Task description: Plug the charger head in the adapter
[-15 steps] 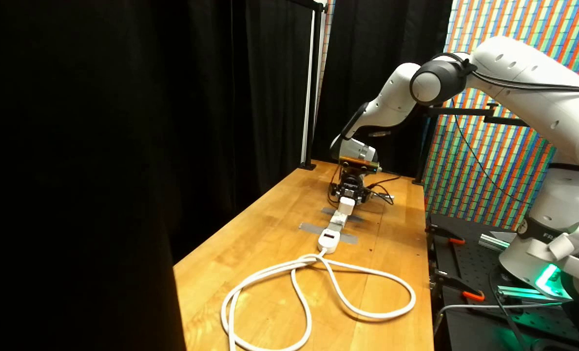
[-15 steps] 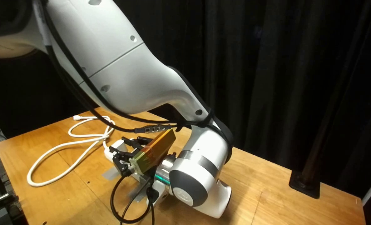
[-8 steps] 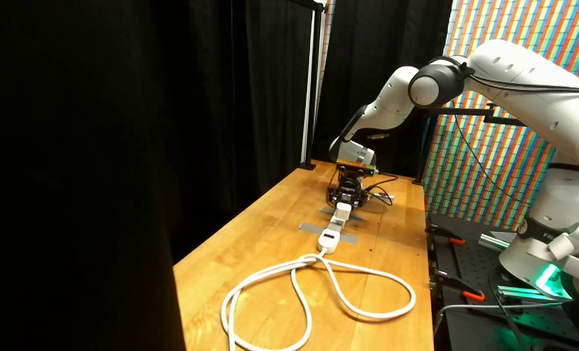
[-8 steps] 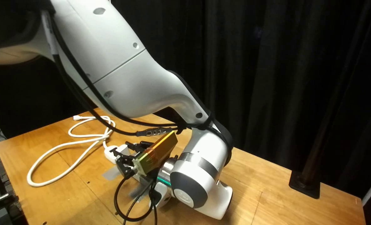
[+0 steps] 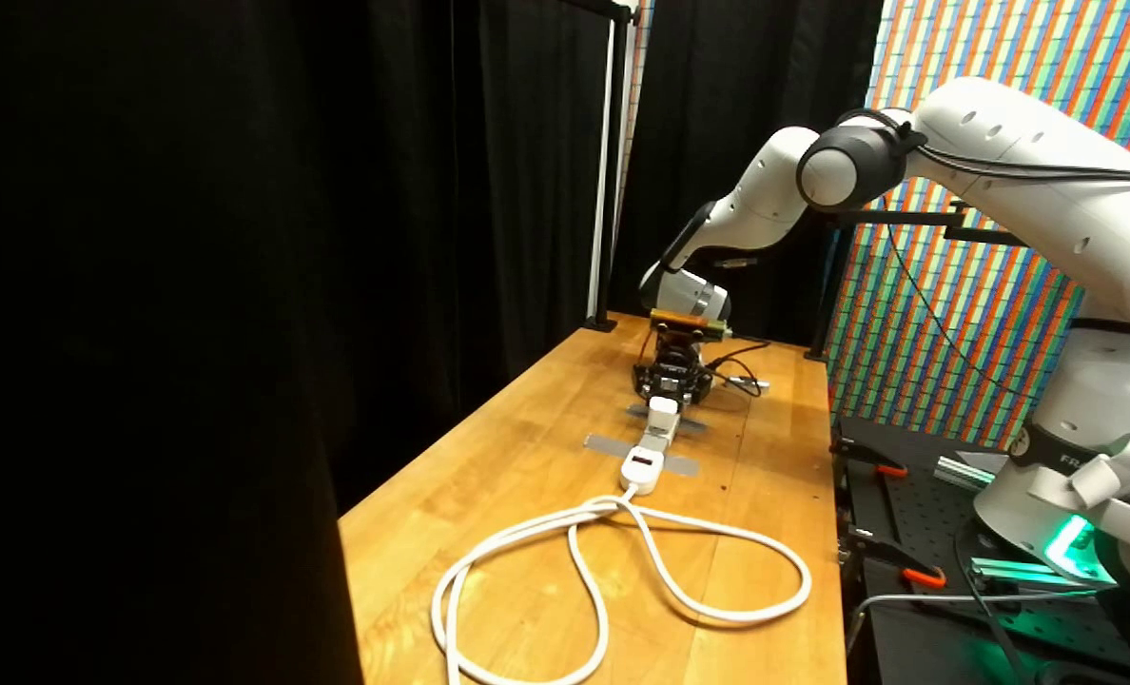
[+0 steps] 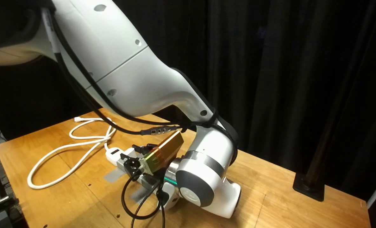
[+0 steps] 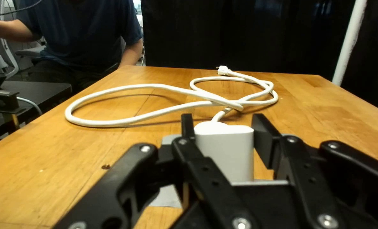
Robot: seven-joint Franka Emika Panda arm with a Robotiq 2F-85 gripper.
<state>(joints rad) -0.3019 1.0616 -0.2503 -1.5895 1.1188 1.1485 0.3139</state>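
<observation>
Charger head lowered nearer adapter, claw gripping.

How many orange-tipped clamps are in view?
2, in an exterior view: a nearer clamp and a farther clamp, both along the table. More may be hidden.

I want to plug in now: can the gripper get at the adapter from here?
Probably yes. The gripper holds the charger head close to the adapter with nothing visible between them, and the looped white cable lies past the adapter's rounded end. Whether the two line up can't be made out.
</observation>
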